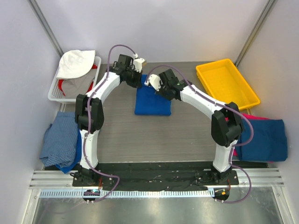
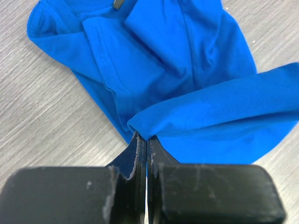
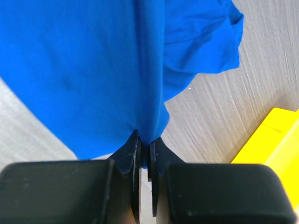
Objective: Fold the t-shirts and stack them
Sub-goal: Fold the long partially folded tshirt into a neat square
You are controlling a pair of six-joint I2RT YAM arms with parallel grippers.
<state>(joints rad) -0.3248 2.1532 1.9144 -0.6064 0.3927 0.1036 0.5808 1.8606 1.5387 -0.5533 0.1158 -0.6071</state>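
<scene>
At your left, a rumpled blue heap [image 1: 60, 140] lies beside the arm's base and looks unfolded, so I judge it is waiting its turn. Your left gripper [image 2: 145, 142] is clamped on a folded edge of the royal blue t-shirt [image 1: 152, 100], which lies mid-table, partly folded. Your right gripper [image 3: 145, 144] pinches the same shirt. At far right, a dark blue shirt [image 1: 261, 140] rests on a magenta shirt [image 1: 254, 116], seemingly the stack. I'd say you are about midway.

Pink t-shirt [image 1: 257, 116], mostly hidden
</scene>
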